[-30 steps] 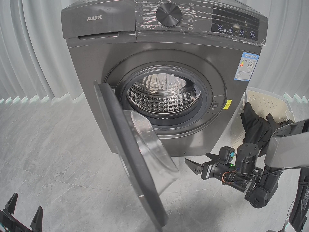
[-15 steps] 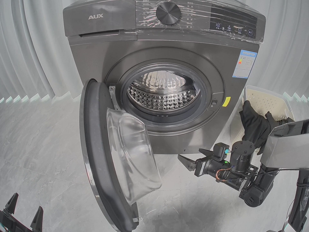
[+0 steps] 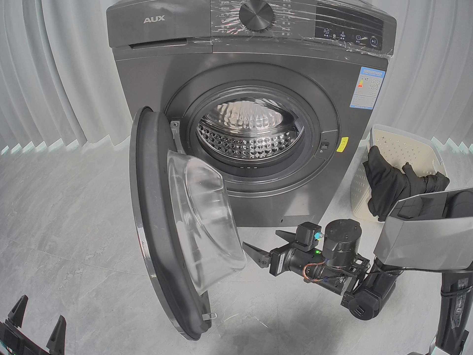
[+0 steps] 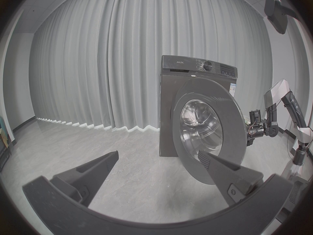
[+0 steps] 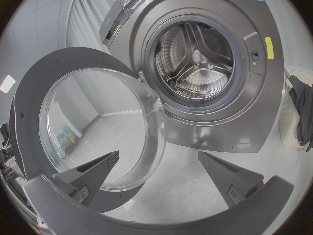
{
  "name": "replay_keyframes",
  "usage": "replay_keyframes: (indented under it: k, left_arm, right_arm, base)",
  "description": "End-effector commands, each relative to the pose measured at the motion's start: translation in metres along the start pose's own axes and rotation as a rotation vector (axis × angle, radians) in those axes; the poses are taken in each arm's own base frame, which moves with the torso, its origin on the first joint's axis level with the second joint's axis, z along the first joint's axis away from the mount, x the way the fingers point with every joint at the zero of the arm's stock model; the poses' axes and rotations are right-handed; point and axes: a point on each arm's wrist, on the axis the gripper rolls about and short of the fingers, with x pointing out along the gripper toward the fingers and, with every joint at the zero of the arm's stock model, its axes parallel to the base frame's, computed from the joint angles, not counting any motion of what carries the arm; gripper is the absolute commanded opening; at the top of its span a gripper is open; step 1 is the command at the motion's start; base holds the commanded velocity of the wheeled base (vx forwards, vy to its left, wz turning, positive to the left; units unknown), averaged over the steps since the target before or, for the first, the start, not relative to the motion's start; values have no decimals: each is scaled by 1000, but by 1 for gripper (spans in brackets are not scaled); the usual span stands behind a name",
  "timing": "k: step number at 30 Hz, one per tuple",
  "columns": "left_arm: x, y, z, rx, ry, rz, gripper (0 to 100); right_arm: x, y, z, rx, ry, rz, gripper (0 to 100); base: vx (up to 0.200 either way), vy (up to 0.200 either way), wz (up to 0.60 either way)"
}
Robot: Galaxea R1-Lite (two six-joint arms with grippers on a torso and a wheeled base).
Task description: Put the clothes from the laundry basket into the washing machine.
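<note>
The grey washing machine [image 3: 162, 75] stands with its round door [image 3: 148, 213] swung wide to the left and its steel drum [image 3: 246, 129] empty. To its right, a white laundry basket [image 3: 409, 146] has black clothes [image 3: 389, 183] draped over its rim. My right gripper [image 3: 263, 242] is open, low in front of the machine, just right of the door's glass bowl, holding nothing. In the right wrist view that gripper [image 5: 158, 154] faces the door [image 5: 32, 82] and drum [image 5: 195, 59], with the clothes [image 5: 301, 105] off to one side. My left gripper [image 3: 42, 311] is open, far left and low.
Pale tiled floor [image 3: 74, 213] spreads out in front and to the left. Grey curtains [image 3: 44, 60] hang behind the machine. In the left wrist view the open door [image 4: 208, 137] covers the machine's front, with the right arm [image 4: 260, 128] beyond it.
The door has swung much wider open to the left. My right gripper has moved left toward the door. The head camera has shifted slightly. The left gripper has moved along with it.
</note>
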Motion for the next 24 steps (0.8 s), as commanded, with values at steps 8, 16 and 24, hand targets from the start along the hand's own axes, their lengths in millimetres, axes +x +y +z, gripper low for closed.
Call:
replay_keyframes:
  k: [8, 16, 24]
  left_arm:
    - [0, 0, -5, -1, 0, 1, 100]
    - [0, 0, -5, -1, 0, -1, 100]
    - [0, 0, -5, -1, 0, -1, 100]
  right_arm:
    - [3, 27, -6, -2, 2, 76, 100]
    - [16, 15, 5, -1, -34, 45, 100]
    - [39, 11, 0, 2, 25, 22, 100]
  base:
    - [0, 0, 0]
    - [0, 0, 0]
    - [-150, 0, 0]
